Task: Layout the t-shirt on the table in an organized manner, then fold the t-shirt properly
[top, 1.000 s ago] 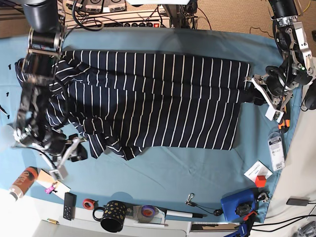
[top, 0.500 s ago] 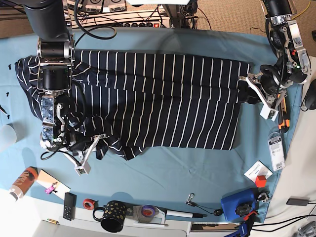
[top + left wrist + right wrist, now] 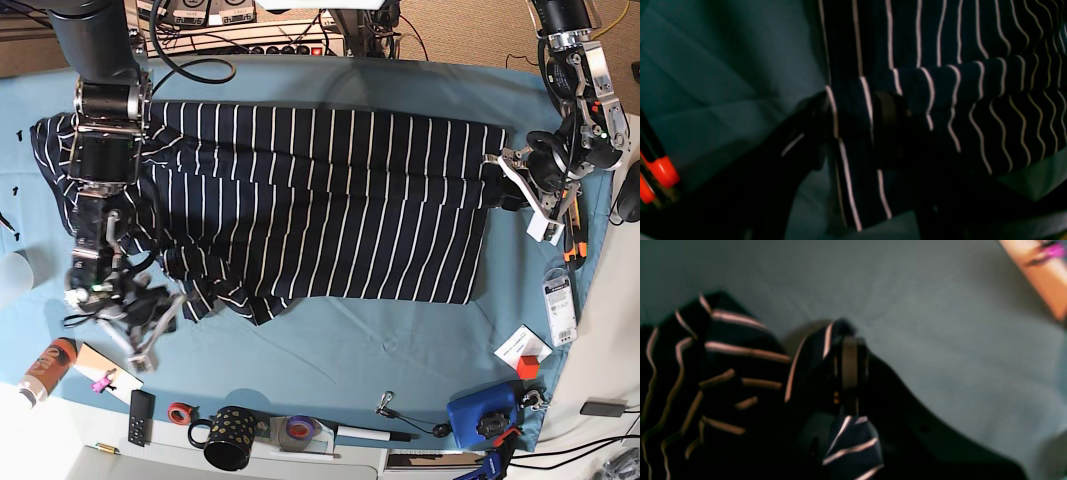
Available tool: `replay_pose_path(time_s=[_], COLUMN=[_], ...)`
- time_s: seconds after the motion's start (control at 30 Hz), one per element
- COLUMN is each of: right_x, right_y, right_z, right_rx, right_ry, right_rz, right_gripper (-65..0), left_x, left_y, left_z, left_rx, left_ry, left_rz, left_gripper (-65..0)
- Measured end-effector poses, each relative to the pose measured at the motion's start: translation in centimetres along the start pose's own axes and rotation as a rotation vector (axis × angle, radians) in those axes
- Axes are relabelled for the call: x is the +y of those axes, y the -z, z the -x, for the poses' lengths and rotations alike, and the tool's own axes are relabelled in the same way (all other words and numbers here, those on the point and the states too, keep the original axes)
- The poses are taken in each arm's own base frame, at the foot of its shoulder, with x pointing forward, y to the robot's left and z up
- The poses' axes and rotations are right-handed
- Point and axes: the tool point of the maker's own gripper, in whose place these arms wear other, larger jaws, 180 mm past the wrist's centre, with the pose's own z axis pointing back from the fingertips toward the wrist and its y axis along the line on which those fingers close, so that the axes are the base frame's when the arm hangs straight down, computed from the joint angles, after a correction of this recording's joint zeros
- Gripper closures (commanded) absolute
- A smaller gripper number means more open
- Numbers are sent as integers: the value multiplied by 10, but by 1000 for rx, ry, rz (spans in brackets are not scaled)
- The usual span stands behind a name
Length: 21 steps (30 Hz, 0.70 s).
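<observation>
The navy white-striped t-shirt (image 3: 320,200) lies spread lengthwise over the teal table (image 3: 350,350), with its lower left corner bunched. My right gripper (image 3: 165,318) is at that corner. In the right wrist view it (image 3: 848,356) is shut on nothing, well above the table (image 3: 923,306). My left gripper (image 3: 500,190) is at the shirt's right edge. In the left wrist view its fingers (image 3: 887,110) show a striped fold of the t-shirt (image 3: 940,100) between them, and the left gripper (image 3: 850,120) is part open.
Along the front edge stand a dotted black mug (image 3: 228,437), a red tape roll (image 3: 180,412), a remote (image 3: 141,417) and an orange bottle (image 3: 45,368). A blue object (image 3: 480,415), a card (image 3: 522,350) and an orange-handled tool (image 3: 570,240) lie at the right.
My right gripper came down a little over the shirt's lower left corner and closed. My left arm shifted a little left.
</observation>
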Motion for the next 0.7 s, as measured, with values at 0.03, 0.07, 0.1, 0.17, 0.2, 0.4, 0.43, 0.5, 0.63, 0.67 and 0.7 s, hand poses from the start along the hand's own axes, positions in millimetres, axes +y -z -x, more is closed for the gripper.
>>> replay_pose_path(time_s=[0.03,0.07,0.1,0.17,0.2,0.4,0.43,0.5,0.63,0.67,0.7], right_x=[-6,-12,-17,-27,-33,-45,-40,-35,-30,-29,-28], right_y=[-6,-12,-18,-29,-35,-46,-46,-44,-40,-39,-36], right_z=[-6,-12,-16,-19,-20,-13,-10,-4,10,11,10], right_rx=[-23,-44,-59,-66,-66,-37,-22,-4,19,1,-19], right_ry=[9,19,31,53,61,74,55,53,53,54,61], right_rz=[15,30,42,68,80,98,73,50,39,37,31], right_gripper=[0,0,0,0,0,0,-10,-145,-218,-218,-218], left_x=[0,0,0,0,0,0,0,0,0,0,0], left_y=[0,0,0,0,0,0,0,0,0,0,0], left_z=[0,0,0,0,0,0,0,0,0,0,0], left_rx=[0,0,0,0,0,0,-1,-1,-1,-1,-1], left_ry=[0,0,0,0,0,0,0,0,0,0,0], left_rz=[0,0,0,0,0,0,0,0,0,0,-1], left_gripper=[-230,-230,-230,-230,-230,-230,-230,-230,-230,-230,-230])
